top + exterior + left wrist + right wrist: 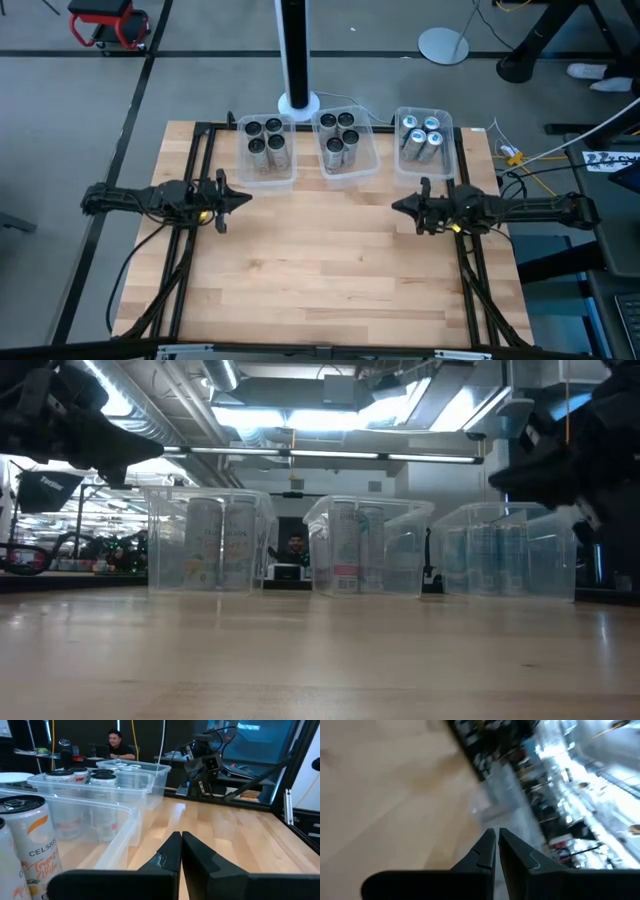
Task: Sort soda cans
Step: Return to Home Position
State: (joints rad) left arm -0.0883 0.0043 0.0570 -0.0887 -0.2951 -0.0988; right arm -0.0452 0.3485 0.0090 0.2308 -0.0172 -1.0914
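Note:
Three clear plastic bins stand in a row at the table's far edge. The left bin (267,150) and the middle bin (346,146) hold upright soda cans (263,136) with dark tops. The right bin (424,143) holds cans (420,134) with pale blue-white tops. My left gripper (246,199) hovers shut above the table, pointing level toward the right, on the near side of the left bin. My right gripper (396,206) hovers shut, pointing toward the left, on the near side of the right bin. Neither holds anything.
Bare wooden table (330,270) lies between and on the near side of the two grippers. A black-and-white pole on a round base (298,100) stands just beyond the bins. Black frame rails (190,200) run along the table's left and right sides. A person (117,745) sits beyond the table.

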